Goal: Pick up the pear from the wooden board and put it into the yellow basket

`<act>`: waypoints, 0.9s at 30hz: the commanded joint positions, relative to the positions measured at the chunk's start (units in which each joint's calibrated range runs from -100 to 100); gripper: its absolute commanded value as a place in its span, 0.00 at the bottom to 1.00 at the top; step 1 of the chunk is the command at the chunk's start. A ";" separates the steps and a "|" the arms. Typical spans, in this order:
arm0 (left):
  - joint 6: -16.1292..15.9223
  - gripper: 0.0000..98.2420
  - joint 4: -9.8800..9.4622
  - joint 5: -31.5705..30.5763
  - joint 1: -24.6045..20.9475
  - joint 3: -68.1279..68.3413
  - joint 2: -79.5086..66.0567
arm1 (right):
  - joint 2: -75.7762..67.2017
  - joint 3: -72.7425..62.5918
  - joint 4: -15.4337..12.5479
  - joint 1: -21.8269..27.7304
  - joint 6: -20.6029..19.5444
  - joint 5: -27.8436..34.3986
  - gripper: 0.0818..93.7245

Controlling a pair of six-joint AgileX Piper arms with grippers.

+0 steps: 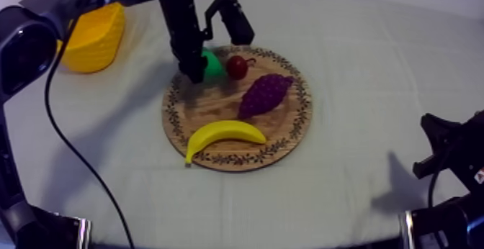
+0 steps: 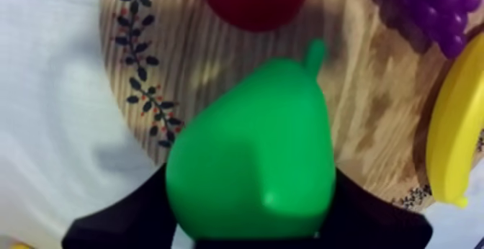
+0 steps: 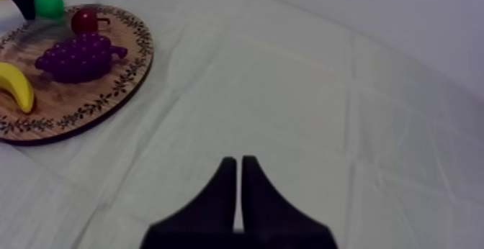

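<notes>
Cloth creased, grey-white, board mid-table, left jaws round pear

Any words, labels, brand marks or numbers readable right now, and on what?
None to read.
The wooden board has only a leaf-and-berry pattern on its rim, no letters.
The yellow basket, pear, banana, grapes and small red fruit bear no marks.

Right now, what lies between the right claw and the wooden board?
Only bare cloth: the right wrist view shows it from the shut right claw to the rim of the wooden board; the top view agrees.
</notes>
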 commanded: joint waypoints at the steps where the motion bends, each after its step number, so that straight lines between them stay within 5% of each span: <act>1: 0.04 0.49 0.02 -0.07 -0.03 0.98 -2.94 | -0.04 -0.05 -0.01 0.00 -0.01 0.02 0.00; 27: 1.52 0.50 0.05 4.45 0.30 7.59 -21.13 | -0.04 -0.05 -0.01 0.00 -0.01 0.02 0.00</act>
